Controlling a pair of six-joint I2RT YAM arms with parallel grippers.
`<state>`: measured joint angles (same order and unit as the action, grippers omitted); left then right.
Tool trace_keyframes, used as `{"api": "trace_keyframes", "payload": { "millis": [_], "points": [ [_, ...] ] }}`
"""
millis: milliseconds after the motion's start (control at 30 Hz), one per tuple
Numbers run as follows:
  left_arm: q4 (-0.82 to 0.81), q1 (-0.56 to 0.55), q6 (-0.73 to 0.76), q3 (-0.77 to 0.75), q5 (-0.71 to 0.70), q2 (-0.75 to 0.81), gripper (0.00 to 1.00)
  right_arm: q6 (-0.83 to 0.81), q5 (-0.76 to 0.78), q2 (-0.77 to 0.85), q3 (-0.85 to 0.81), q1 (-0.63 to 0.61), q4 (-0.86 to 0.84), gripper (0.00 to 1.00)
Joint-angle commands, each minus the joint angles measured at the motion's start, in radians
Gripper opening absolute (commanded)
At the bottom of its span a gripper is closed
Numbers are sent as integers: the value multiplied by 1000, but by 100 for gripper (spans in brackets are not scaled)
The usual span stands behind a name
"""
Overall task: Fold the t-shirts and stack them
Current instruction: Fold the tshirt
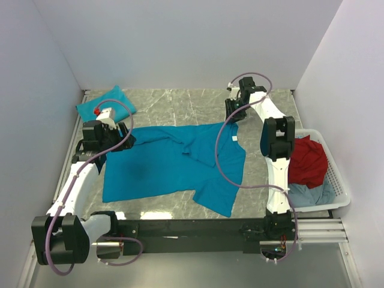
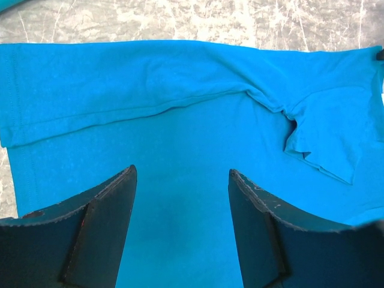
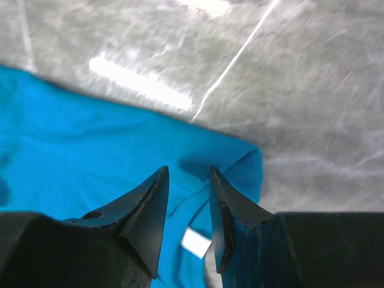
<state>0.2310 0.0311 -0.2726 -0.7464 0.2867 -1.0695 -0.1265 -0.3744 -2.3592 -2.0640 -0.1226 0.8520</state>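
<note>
One teal t-shirt (image 1: pixel 171 162) lies spread out and partly folded on the marble table, a sleeve pointing to the front right. Its white neck label (image 1: pixel 234 139) shows near the right edge. A second, folded teal t-shirt (image 1: pixel 105 103) sits at the back left. My left gripper (image 1: pixel 123 140) hovers over the spread shirt's left part (image 2: pixel 180 120), open (image 2: pixel 182 171), with only flat cloth seen between the fingers. My right gripper (image 1: pixel 231 115) is at the shirt's back right corner (image 3: pixel 240 165), closing on the cloth near the label (image 3: pixel 195 242).
A white basket (image 1: pixel 336 180) stands at the right edge and holds a red garment (image 1: pixel 307 159) and a grey-blue one (image 1: pixel 309 195). White walls close in the table on three sides. The arms' black rail (image 1: pixel 192 231) runs along the near edge.
</note>
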Motion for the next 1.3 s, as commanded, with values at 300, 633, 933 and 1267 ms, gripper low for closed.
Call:
{"api": "trace_keyframes", "payload": {
  "millis": [300,633,933,1267],
  "points": [
    [-13,-3,23,-8,6,-6,68,41,118,-29,-53,8,-10,39],
    [-12,-2,21,-4,0,-6,68,59,77,-83,-104,8,21,32],
    [-10,-3,23,-5,-6,-10,68,50,170,-52,-96,9,-14,2],
    [-13,-2,19,-7,-21,-38,67,33,282,-55,-137,15,-79,0]
  ]
}}
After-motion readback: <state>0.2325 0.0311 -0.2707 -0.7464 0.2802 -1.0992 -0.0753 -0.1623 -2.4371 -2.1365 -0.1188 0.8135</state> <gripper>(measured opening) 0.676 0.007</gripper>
